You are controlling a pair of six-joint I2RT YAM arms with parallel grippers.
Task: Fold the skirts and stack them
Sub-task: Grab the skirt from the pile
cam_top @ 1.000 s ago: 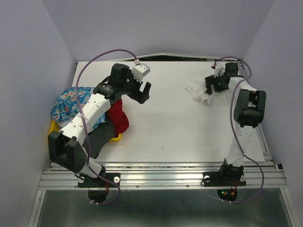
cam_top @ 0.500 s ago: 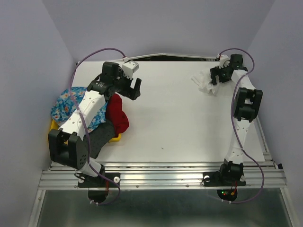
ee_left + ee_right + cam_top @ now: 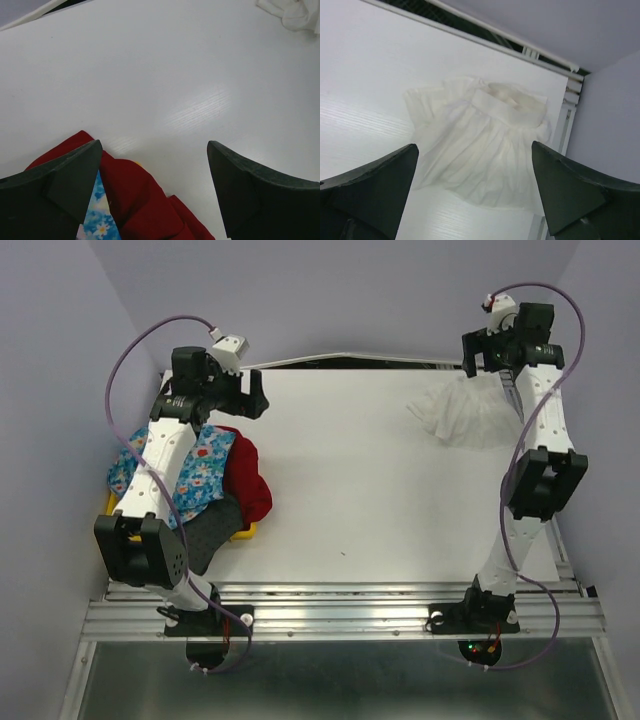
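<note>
The thin white skirt (image 3: 468, 416) lies spread on the table at the far right; it fills the middle of the right wrist view (image 3: 485, 145). My right gripper (image 3: 500, 348) hangs open and empty above its far edge. The blue flower-print skirt (image 3: 190, 475), the red skirt (image 3: 250, 480) and the dark grey skirt (image 3: 205, 535) lie heaped at the left. My left gripper (image 3: 245, 400) is open and empty above the far end of that heap. The left wrist view shows the red skirt (image 3: 135, 200) and a bit of blue print (image 3: 97, 222) between the fingers.
A yellow tray (image 3: 243, 533) sits under the heap at the left. Purple walls close in on both sides. A slot runs along the table's far edge (image 3: 340, 362). A metal rail (image 3: 340, 615) lines the near edge.
Both arms have lifted and swung back toward the far edge. The right gripper has lifted away from the white skirt, which now lies spread out wider. The left gripper moved left.
</note>
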